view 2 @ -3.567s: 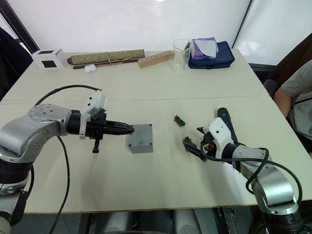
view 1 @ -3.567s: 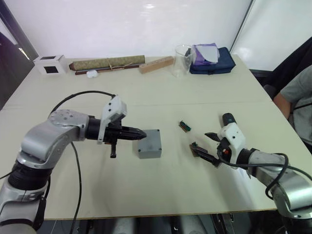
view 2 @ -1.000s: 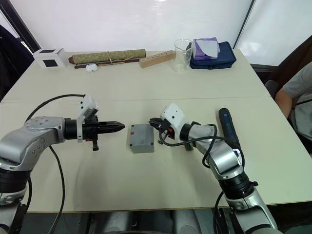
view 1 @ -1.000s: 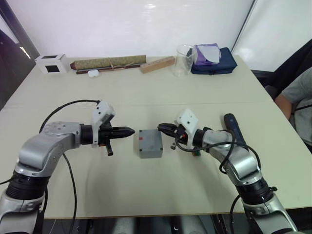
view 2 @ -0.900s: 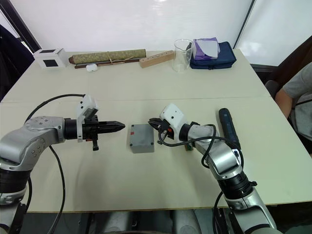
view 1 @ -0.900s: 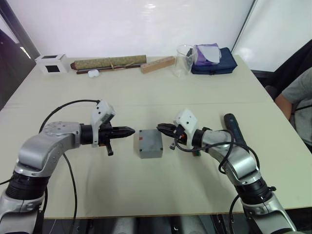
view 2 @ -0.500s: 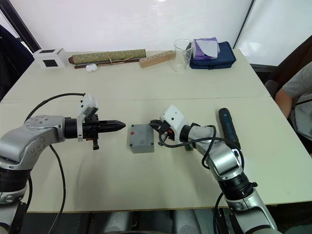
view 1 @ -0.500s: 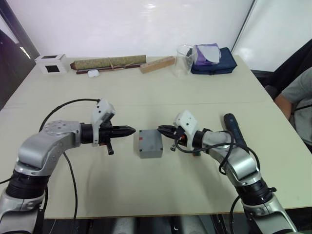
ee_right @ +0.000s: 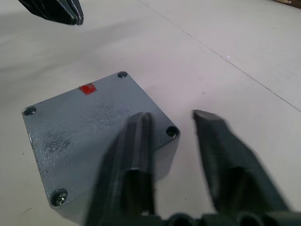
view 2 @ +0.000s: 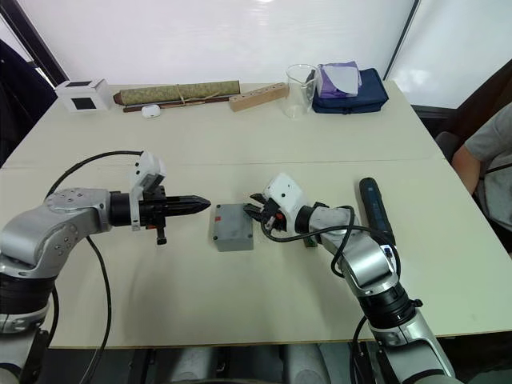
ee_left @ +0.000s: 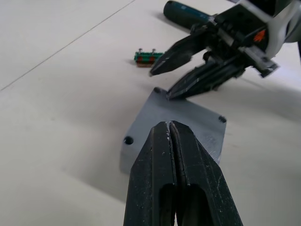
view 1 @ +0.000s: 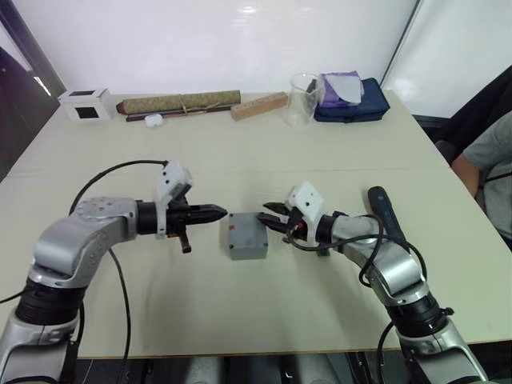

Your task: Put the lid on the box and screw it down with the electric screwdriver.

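The grey lid (view 1: 244, 230) with its small red mark (ee_right: 87, 88) lies flat on the box (view 1: 246, 250) at the table's middle. My left gripper (view 1: 220, 213) is shut and empty, its tip a short way off the box's left side. From the other side my right gripper (view 1: 268, 218) is open, its fingertips (ee_right: 141, 117) at the lid's right edge, one over a corner. The electric screwdriver (view 1: 382, 210) lies on the table to the right of my right arm, untouched.
A small green bit holder (ee_left: 148, 57) lies just behind my right gripper. Along the far edge stand a white cube (view 1: 82, 104), a rolled mat (view 1: 178, 102), a wooden block (view 1: 258, 106), a glass beaker (view 1: 301, 98) and a blue bag (view 1: 350, 98). A person (view 1: 490, 156) sits at the right.
My right arm has swung left from beside the screwdriver to the box and edged onto its right edge. My left gripper first drew back from the box, then crept slightly closer.
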Robot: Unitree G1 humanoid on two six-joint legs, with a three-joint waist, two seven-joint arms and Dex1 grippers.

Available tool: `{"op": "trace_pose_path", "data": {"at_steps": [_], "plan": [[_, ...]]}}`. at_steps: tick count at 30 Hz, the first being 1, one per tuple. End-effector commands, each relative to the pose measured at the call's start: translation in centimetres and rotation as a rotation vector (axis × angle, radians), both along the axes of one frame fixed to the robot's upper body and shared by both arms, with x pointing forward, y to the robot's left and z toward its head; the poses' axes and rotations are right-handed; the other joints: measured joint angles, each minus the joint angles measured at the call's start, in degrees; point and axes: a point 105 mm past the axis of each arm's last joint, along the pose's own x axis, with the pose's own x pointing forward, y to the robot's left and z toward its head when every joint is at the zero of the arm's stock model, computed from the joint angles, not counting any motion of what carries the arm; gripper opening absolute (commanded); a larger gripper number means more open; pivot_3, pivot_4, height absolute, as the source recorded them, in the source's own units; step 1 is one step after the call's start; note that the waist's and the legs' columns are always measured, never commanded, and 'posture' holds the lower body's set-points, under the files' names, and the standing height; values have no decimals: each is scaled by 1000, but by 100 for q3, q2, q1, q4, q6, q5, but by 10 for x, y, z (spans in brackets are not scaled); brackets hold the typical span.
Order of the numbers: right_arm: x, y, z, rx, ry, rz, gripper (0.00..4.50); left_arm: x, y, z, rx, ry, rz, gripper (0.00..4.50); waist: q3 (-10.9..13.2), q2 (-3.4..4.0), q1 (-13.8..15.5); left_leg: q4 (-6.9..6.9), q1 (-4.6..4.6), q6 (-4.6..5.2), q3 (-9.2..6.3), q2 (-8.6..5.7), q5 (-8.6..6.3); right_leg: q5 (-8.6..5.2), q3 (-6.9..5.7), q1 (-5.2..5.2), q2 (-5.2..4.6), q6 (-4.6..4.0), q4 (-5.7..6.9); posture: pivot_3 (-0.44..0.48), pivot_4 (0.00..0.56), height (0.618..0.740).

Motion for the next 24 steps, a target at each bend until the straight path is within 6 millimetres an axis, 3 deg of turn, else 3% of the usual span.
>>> {"op": "trace_pose_path", "data": {"at_steps": [1,4,7,9,12,14,20,24], "plan": [[-2,-5,23,31,-61,-2,3355,-2,-5,16,-29,-51,-21,0,0,0,-1,0,0,0,0,0,0,0,0,0,0,0,0,0,150,740],[1,-15,37,70,-55,-43,4421,-2,-8,21,-50,-61,-25,0,0,1,0,0,0,0,0,0,0,0,0,0,0,0,0,0,150,740],[5,-49,65,129,2,-140,4487,-4,-13,29,-64,-76,-54,0,2,1,2,0,-1,0,-1,0,0,0,0,0,0,0,0,0,150,740],[6,-64,71,113,28,-190,4487,-7,-15,31,-58,-81,-73,0,3,3,21,2,-3,0,-2,-1,0,0,0,0,-2,0,1,0,150,740],[12,-139,82,-26,180,-428,4487,-22,-34,33,-16,-115,-199,0,4,4,28,0,-4,0,-1,-11,0,0,-3,1,-13,0,-2,0,150,740],[4,-172,81,-102,302,-530,4487,-28,-41,32,21,-140,-254,0,10,15,63,1,-8,0,0,-18,0,0,-4,1,-21,0,-5,0,150,740],[-20,-221,54,-198,670,-728,4487,-34,-48,28,59,-177,-308,0,7,15,-67,-2,4,13,10,1,-8,-1,12,4,4,-2,-15,0,150,740],[-21,-225,41,-181,807,-721,4487,-37,-52,24,67,-190,-324,0,10,20,-50,-1,2,14,13,2,-8,-1,14,-1,6,-2,-14,0,150,740]]}}
